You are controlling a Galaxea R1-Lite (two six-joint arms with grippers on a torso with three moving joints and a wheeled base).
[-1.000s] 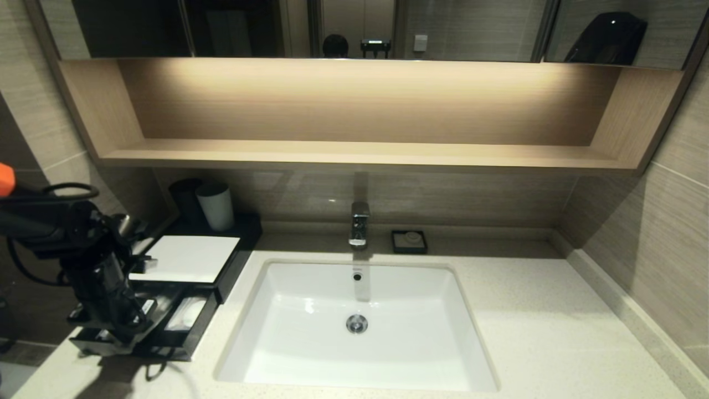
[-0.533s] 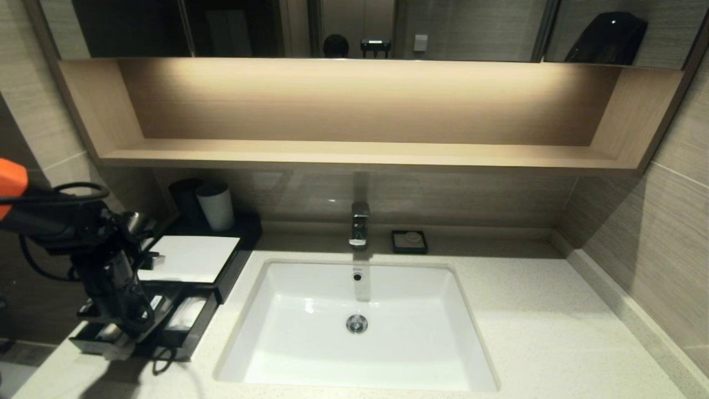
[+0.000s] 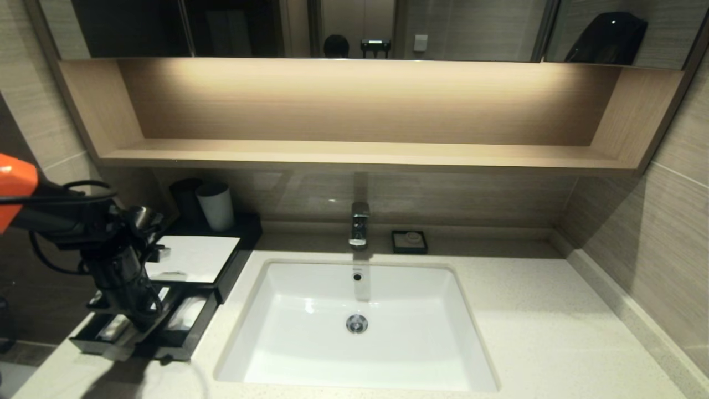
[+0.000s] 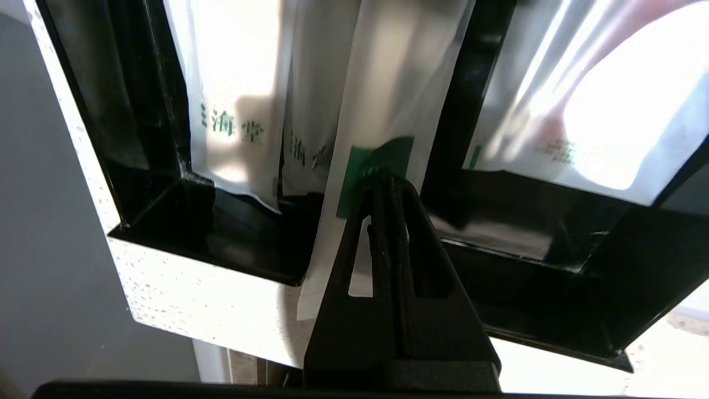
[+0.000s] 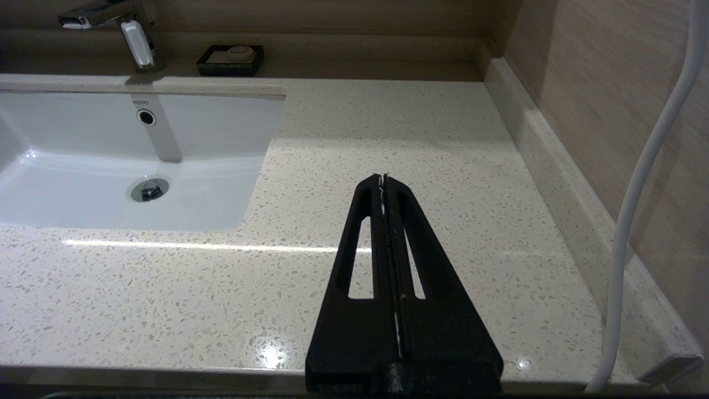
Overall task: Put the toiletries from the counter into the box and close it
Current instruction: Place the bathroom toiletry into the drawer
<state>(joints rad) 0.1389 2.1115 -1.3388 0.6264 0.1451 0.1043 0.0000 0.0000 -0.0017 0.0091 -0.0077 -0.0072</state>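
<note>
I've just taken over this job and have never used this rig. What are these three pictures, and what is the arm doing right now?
It is a two-armed robot at a bathroom counter. The wide picture comes from its head camera. The other two each look along one arm's end effector. The left end effector is shut, its tip on the green label of a slim packet. That packet lies in the open drawer of the box and sticks out over the drawer's front wall. I cannot tell whether it is pinched. More packets lie in the drawer. The right end effector is shut and idle above the counter beside the sink.
</note>
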